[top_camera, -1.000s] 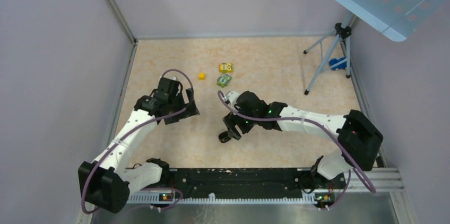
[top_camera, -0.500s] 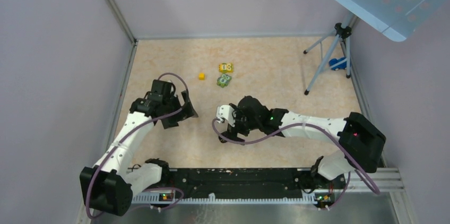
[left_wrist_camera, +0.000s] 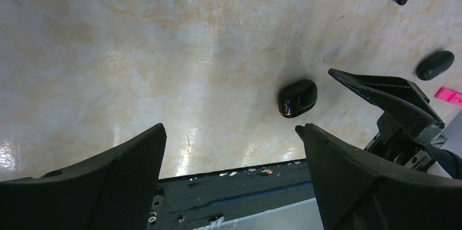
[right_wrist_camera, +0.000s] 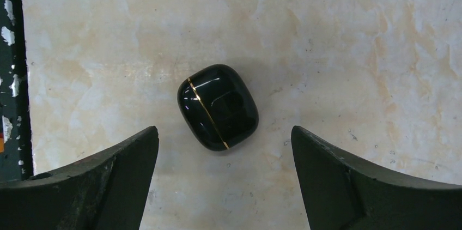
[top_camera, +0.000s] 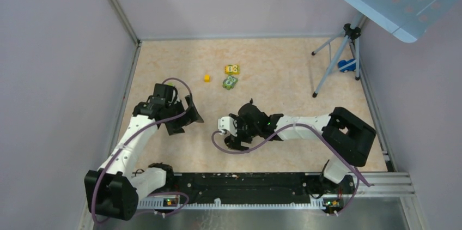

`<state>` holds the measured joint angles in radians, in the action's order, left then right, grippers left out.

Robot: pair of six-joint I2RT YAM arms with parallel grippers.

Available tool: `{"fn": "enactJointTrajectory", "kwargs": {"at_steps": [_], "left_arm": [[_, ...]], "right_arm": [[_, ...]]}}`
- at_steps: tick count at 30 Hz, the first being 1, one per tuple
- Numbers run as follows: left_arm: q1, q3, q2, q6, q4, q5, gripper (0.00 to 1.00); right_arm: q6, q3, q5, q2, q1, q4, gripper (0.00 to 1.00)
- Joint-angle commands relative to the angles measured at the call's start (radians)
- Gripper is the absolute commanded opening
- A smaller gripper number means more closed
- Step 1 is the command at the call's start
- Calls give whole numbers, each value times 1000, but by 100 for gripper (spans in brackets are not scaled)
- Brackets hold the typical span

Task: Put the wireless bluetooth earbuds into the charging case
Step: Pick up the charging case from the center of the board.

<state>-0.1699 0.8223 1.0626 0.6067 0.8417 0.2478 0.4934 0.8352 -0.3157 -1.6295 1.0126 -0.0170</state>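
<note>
The right gripper (right_wrist_camera: 224,132), fingers spread and empty, hangs straight above the closed charging case (right_wrist_camera: 218,107), which lies near the front rail (top_camera: 256,181), its gold seam (right_wrist_camera: 207,113) slanting across the gap. The left gripper (left_wrist_camera: 231,129), likewise agape, stands well left; the earbuds (left_wrist_camera: 435,65) lie loose right of the case.

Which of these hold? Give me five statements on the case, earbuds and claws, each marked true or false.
1. The charging case is shut. True.
2. The right claw clamps the case. False: its jaws stand open on either side of the case, not touching it.
3. The left claw is open and empty. True.
4. The case rests on a yellow toy block. False: it lies on the bare table.
5. A black earbud lies on the table, apart from the case. True.
</note>
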Motion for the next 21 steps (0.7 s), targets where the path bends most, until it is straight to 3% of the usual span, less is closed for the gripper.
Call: {"fn": "enactJointTrajectory", "kwargs": {"at_steps": [1,12,21], "left_arm": [[12,-16,-4,-7,-34,25,99],[24,-25,-19,-24,-33,35,99],[27,-40,-4,-23,-54,66,99]], "right_arm": [[36,8,-28,-33,13,88,89],[2,15,-52,-108,13,137,87],[-64,-10,-45,-96,13,168,71]]}}
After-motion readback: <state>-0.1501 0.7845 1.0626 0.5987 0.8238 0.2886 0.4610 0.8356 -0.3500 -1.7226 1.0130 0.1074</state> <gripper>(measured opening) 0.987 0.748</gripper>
